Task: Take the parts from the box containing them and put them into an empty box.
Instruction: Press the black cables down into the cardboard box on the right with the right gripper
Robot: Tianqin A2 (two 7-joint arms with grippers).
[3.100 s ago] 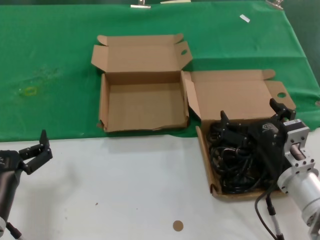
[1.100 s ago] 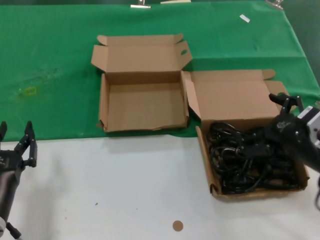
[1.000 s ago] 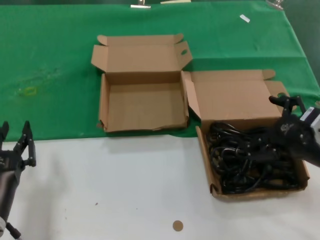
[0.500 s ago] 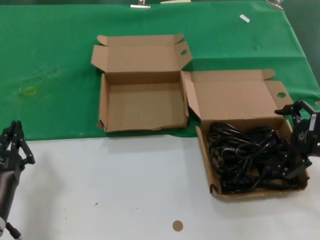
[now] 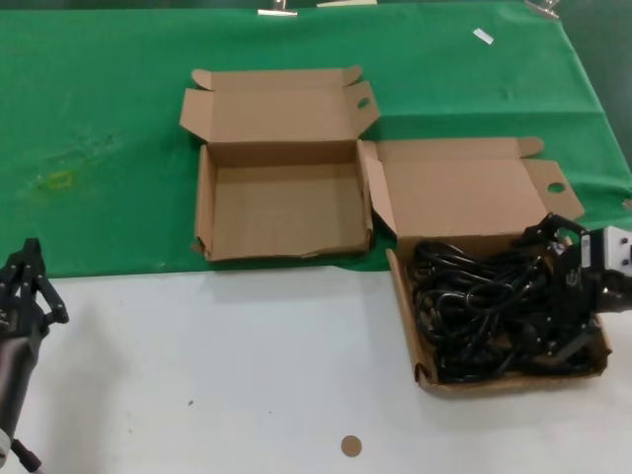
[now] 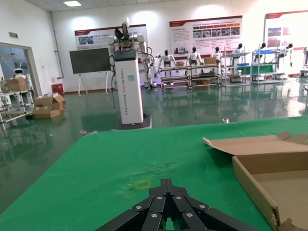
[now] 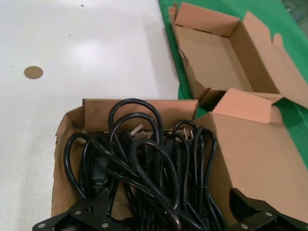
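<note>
The black power cables (image 5: pixel 474 306) lie in a tangled heap in the right-hand cardboard box (image 5: pixel 504 383), whose lid lies open behind it. My right gripper (image 5: pixel 561 291) is open wide at that box's right end, low over the heap. In the right wrist view its fingers (image 7: pixel 91 211) straddle the cables (image 7: pixel 144 163) inside the box (image 7: pixel 139 107). The empty box (image 5: pixel 281 207) with a dented front-left corner sits to the left on the green cloth; it also shows in the right wrist view (image 7: pixel 211 53) and the left wrist view (image 6: pixel 284 185). My left gripper (image 5: pixel 30 286) is shut and empty at the table's left edge, its tips (image 6: pixel 167 182) together.
Both boxes sit where the green cloth (image 5: pixel 99 118) meets the white tabletop (image 5: pixel 217 375). A small brown disc (image 5: pixel 351 446) lies on the white part near the front, also in the right wrist view (image 7: pixel 33 72). A white tag (image 5: pixel 483 36) lies at the back right.
My right gripper has moved from over the middle of the full box to its right end and come down over the cables. My left gripper has closed.
</note>
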